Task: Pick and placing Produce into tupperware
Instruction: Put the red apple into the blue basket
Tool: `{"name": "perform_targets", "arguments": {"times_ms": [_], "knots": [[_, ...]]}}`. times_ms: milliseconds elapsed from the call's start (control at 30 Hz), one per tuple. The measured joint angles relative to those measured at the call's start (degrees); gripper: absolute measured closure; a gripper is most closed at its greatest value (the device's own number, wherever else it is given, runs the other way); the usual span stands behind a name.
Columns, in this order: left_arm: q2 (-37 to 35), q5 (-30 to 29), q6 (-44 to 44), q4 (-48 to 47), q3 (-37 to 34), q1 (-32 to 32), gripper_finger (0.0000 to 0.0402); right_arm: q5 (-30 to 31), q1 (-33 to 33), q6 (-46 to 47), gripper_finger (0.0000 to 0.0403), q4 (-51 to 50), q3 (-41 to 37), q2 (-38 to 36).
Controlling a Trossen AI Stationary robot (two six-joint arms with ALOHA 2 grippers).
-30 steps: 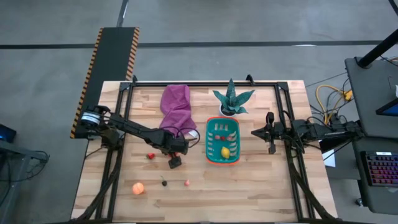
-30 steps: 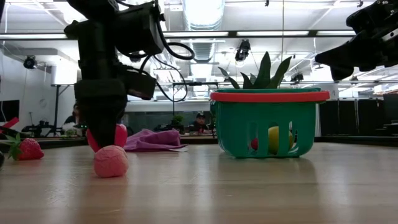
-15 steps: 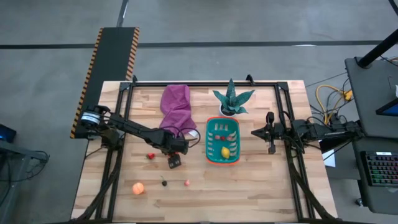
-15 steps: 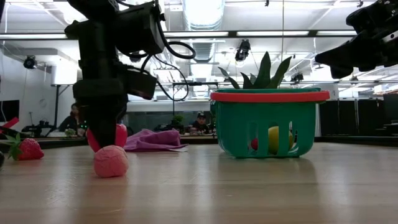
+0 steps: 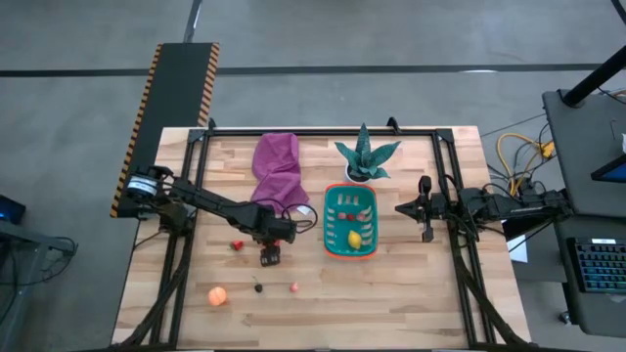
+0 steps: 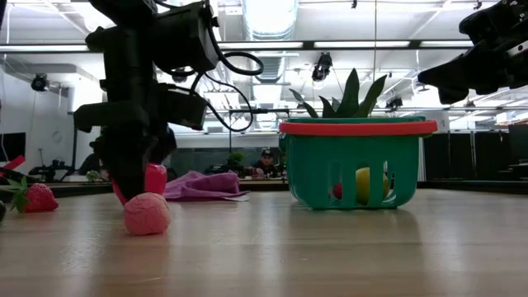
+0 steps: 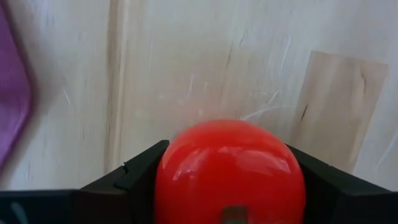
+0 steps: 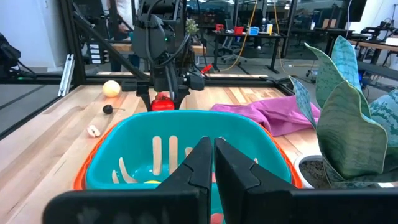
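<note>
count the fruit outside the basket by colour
red: 2, the strawberry and the red fruit gripped by the left gripper
orange: 1, the orange ball
pink: 1, the pink piece
dark: 1, the dark piece
total: 5

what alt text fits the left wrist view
A glossy round red toy fruit fills the foreground, clamped between the left claw's two dark fingers above a pale wooden table. A purple cloth shows at one edge.
</note>
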Motion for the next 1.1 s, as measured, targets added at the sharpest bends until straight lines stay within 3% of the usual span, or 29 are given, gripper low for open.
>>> {"name": "perform_targets", "arguments": {"times_ms": [600, 1100], "knots": [[-0.4, 0.3, 7.5, 0.0, 0.6, 0.0, 0.0164, 0.0, 0.0, 0.0, 0.0394, 0.0, 0.0, 0.0], [-10.0, -0.9, 9.4, -0.1, 5.9, 0.0, 0.0164, 0.0, 0.0, 0.0, 0.0394, 0.0, 0.0, 0.0]]}}
